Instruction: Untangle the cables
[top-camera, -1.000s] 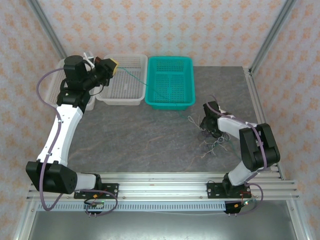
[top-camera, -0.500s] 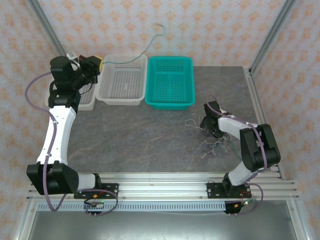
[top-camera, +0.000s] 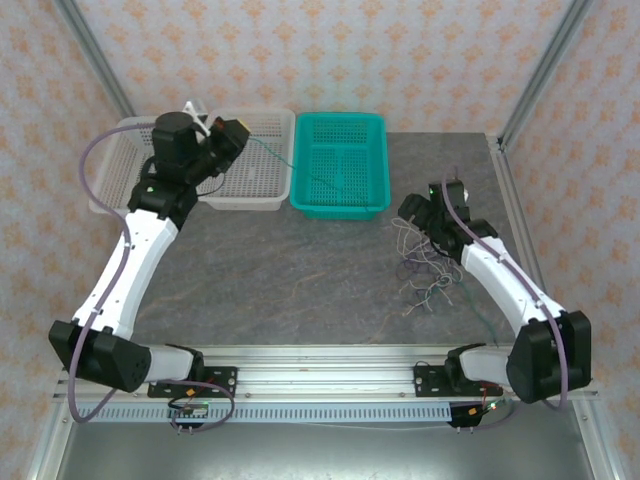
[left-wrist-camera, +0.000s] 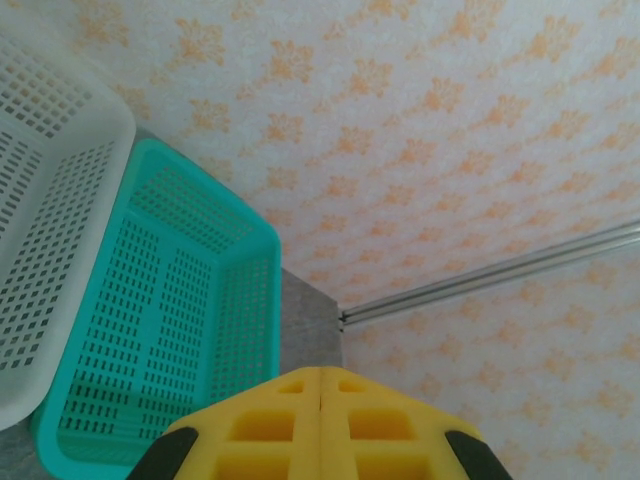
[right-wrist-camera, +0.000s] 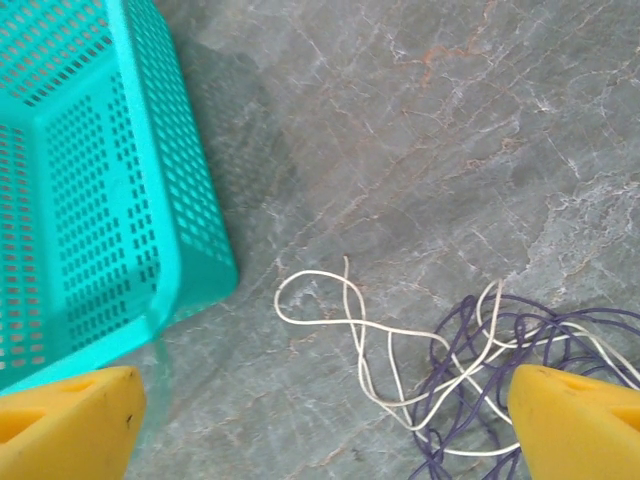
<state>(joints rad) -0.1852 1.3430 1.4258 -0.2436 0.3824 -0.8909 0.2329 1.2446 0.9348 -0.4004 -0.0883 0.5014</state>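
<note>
by your spread right gripper (right-wrist-camera: 320, 420), limp, light cables (right-wrist-camera: 465, 385): pinch a loose end; left gripper (left-wrist-camera: 320, 400) pressed together, prob. on green cable (top-camera: 272, 155).

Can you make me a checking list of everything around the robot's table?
Surface: grey stone-look table, flat.
Job's things: whitish and purple wires tangled on the table; green wire running into the teal basket.
Clutter: teal basket, white basket, another white basket, all at the back.
End effectors: left end effector shut on the green wire; right end effector open over the tangle.
Cables: lilac hose along each arm.
Surroundings: flowery walls, metal frame.
</note>
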